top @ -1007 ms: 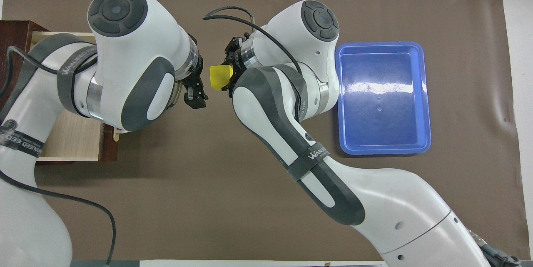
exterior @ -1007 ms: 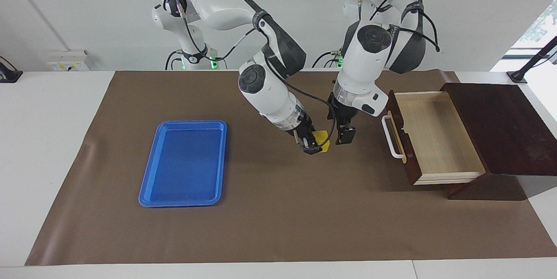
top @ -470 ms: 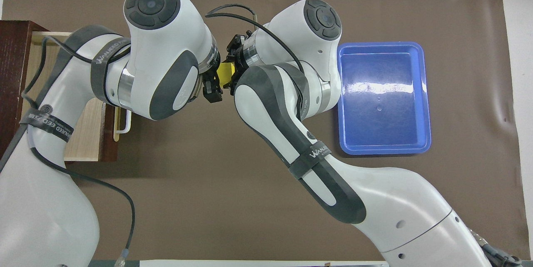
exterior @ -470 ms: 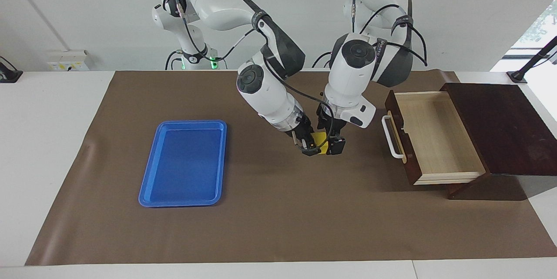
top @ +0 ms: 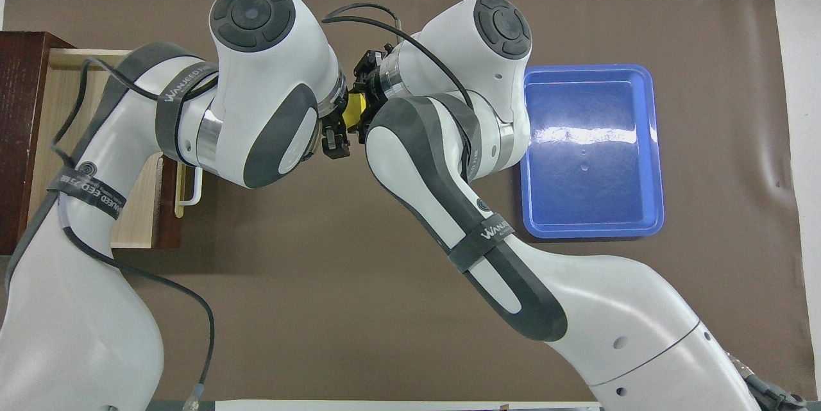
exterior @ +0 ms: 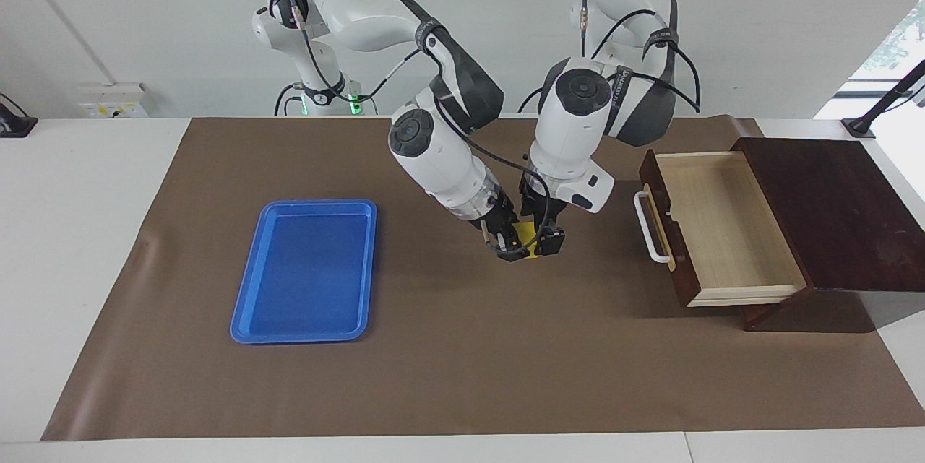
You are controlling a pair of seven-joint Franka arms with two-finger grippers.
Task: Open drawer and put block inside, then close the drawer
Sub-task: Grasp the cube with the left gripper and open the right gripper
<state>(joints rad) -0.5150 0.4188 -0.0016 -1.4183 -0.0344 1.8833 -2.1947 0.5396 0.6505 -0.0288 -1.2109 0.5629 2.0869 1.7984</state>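
A: The left gripper (exterior: 543, 239) had come in from beside the drawer (exterior: 723, 228) and was now right against the block (exterior: 526, 240), with its fingers closing around it. A second before it hung apart from the block, jaws at their widest.

B: And the right gripper (exterior: 508, 244)?

A: Clamped on the block throughout; it hadn't let go. So both grippers were at the block, up in the air over the brown mat (exterior: 462, 362), between the tray (exterior: 307, 271) and the drawer.

B: Did the left one actually have hold of it?

A: I couldn't say. Its fingers were on either side of the cube and narrowing, but whether they had seated on the faces wasn't visible. Seen from overhead, only a sliver of yellow showed between the two wrists.

B: What did it mean for the job?

A: It looked like a handover. The drawer was already pulled out, its pale inside bare, on the left gripper's side. The right arm had brought the block over, and the left seemed better placed to carry it to the drawer.

B: Risks?

A: I'd judge the release timing. If the right gripper opened before the left had a firm pinch, the block could drop to the mat. Dropping it in and pushing the drawer shut were both yet to be done.
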